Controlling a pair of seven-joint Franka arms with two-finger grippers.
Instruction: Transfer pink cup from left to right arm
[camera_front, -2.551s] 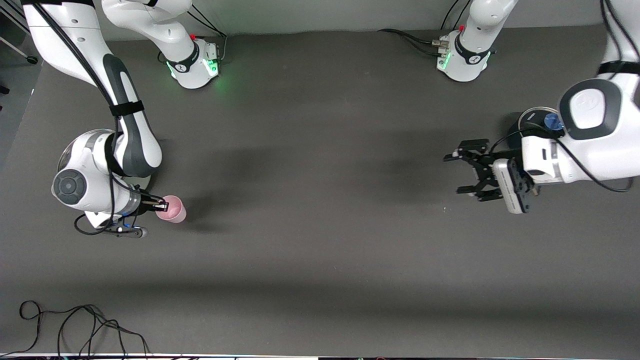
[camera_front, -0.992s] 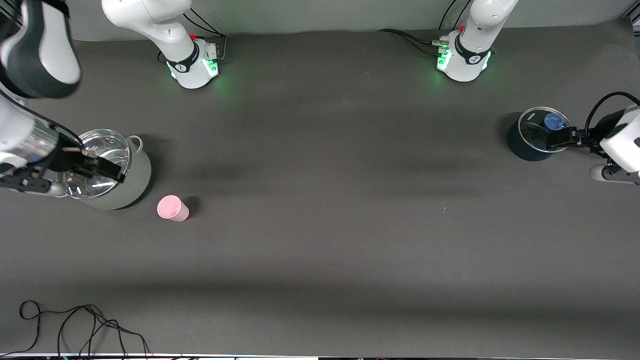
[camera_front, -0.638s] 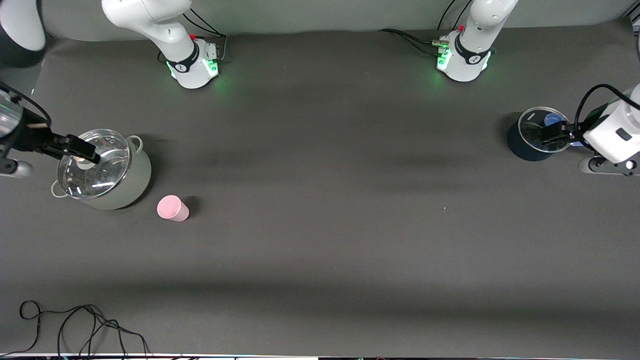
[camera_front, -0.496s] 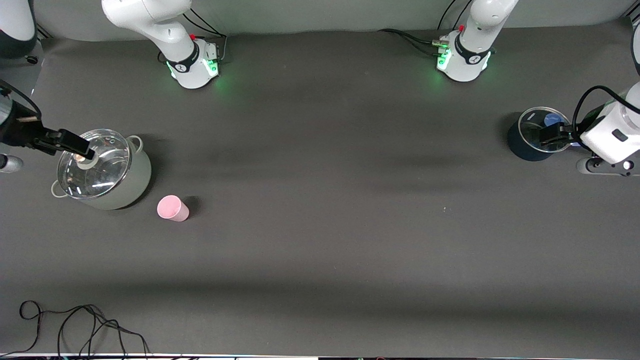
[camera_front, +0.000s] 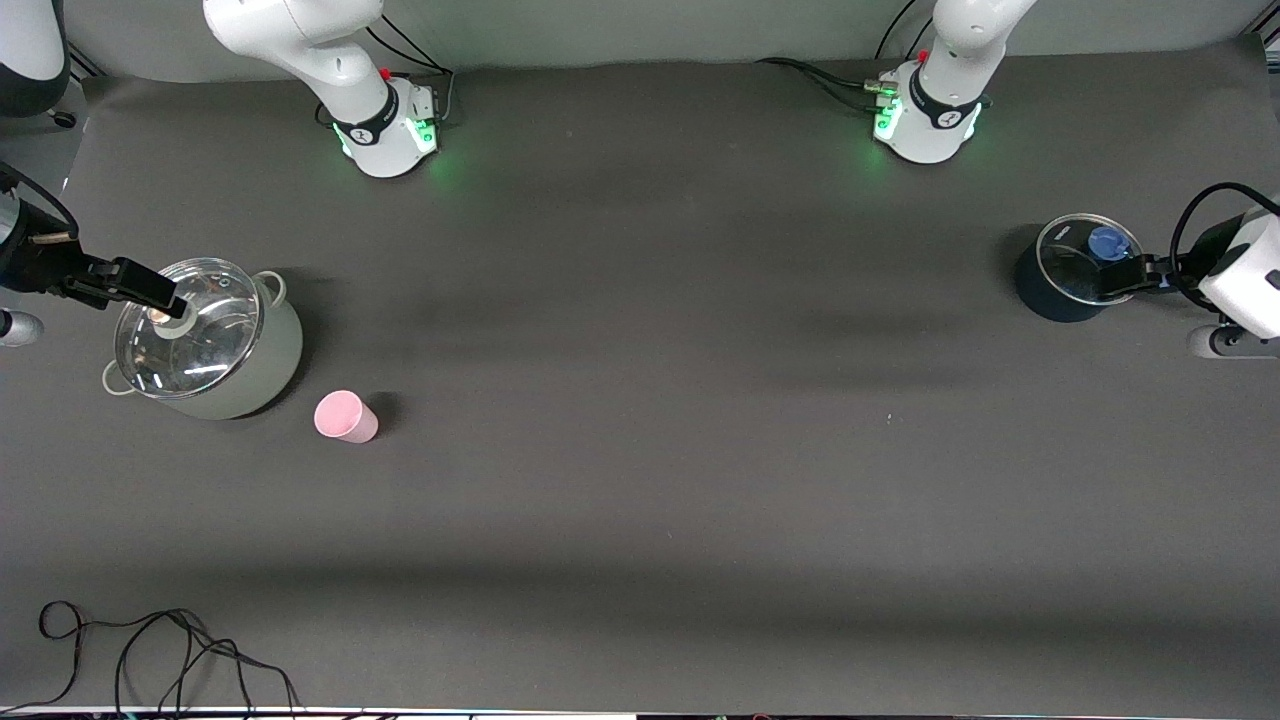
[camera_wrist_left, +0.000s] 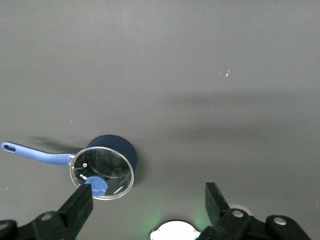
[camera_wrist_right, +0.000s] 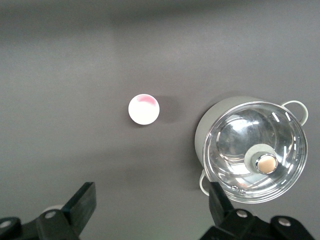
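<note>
The pink cup (camera_front: 345, 416) stands alone on the dark table, beside the grey pot and nearer to the front camera than it. It also shows in the right wrist view (camera_wrist_right: 144, 109), with nothing touching it. My right gripper (camera_front: 150, 288) is open and empty, up over the rim of the grey pot at the right arm's end of the table; its fingers (camera_wrist_right: 85, 197) stand wide apart. My left gripper (camera_front: 1125, 277) is open and empty over the blue saucepan at the left arm's end, its fingers (camera_wrist_left: 80, 202) wide apart.
A grey pot with a glass lid (camera_front: 205, 340) shows in the right wrist view too (camera_wrist_right: 255, 150). A dark blue saucepan with a glass lid (camera_front: 1070, 270) shows in the left wrist view (camera_wrist_left: 105, 167). Loose cables (camera_front: 150, 650) lie at the near edge.
My right gripper let go of the pink cup and drew back over the grey pot. My left gripper drew back over the blue saucepan. The cup has stayed put.
</note>
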